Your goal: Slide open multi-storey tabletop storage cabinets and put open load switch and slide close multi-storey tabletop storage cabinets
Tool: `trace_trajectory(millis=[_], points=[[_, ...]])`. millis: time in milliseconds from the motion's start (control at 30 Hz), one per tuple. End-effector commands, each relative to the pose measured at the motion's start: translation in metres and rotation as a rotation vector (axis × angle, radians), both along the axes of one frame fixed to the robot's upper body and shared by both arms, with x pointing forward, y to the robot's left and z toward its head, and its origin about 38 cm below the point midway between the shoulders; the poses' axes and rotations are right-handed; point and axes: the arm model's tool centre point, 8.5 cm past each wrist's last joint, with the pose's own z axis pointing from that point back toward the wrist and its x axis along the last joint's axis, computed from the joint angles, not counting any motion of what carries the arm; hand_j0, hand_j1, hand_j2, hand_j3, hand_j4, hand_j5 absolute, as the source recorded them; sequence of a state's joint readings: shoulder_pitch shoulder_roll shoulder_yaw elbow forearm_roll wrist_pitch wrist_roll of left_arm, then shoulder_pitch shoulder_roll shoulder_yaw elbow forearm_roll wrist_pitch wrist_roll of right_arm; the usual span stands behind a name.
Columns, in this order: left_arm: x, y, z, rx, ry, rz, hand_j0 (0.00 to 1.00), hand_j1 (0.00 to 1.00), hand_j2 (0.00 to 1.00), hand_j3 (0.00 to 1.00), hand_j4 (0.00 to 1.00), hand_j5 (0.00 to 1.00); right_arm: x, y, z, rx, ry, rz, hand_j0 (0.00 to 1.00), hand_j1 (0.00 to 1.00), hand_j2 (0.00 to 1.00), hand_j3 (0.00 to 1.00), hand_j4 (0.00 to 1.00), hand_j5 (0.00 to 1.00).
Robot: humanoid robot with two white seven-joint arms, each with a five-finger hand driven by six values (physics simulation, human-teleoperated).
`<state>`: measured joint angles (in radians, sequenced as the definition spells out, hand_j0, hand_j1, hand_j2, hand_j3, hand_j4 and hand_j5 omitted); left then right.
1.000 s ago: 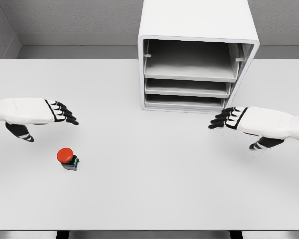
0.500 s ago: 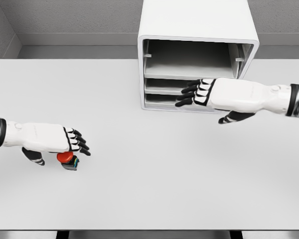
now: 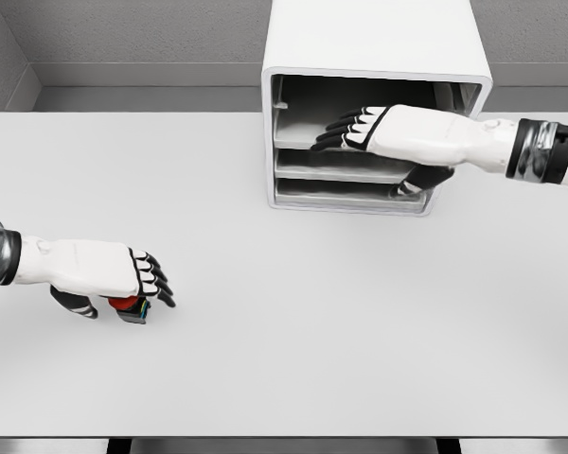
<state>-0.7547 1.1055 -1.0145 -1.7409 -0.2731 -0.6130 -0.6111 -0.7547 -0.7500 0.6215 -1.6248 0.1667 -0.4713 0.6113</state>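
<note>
Table: a plain white table (image 3: 293,359) fills the view, with a grey wall behind it.
Cabinet: a white multi-storey storage cabinet (image 3: 374,43) stands at the far side, right of the middle, its open front showing three grey shelves stacked one over another.
Switch: the load switch (image 3: 128,305), red on top with a dark base, sits on the table at the near left, well apart from the cabinet.
Left hand: the left hand (image 3: 99,271) lies low over the switch and covers most of it. Its dark fingers (image 3: 156,284) bend down past the red top, with the thumb on the near side. I cannot tell whether it grips the switch or only rests on it.
Right hand: the right hand (image 3: 398,132) reaches across the cabinet's front at the top shelf, fingers stretched out flat and close together, pointing left, holding nothing. Its thumb hangs down by the middle shelf.
</note>
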Motion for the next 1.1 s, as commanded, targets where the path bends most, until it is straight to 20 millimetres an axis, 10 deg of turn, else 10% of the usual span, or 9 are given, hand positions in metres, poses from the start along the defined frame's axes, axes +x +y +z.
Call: trace_trajectory(millis=[0,533,1067], points=[[0.000,0.000,0.001,-0.004,0.001,0.002,0.77,0.77,0.77,0.77,0.77,0.77,0.007,0.003,-0.010,0.001,0.051,-0.065,1.00,1.00,1.00,1.00,1.00,1.00],[0.000,-0.001,0.001,-0.005,0.000,0.000,0.48,0.48,0.48,0.48,0.48,0.48,0.030,0.014,-0.022,-0.056,0.077,-0.191,1.00,1.00,1.00,1.00,1.00,1.00],[0.010,-0.006,0.033,-0.029,-0.070,-0.014,0.45,0.45,0.45,0.45,0.45,0.45,0.022,0.025,-0.031,-0.092,0.079,-0.143,1.00,1.00,1.00,1.00,1.00,1.00]])
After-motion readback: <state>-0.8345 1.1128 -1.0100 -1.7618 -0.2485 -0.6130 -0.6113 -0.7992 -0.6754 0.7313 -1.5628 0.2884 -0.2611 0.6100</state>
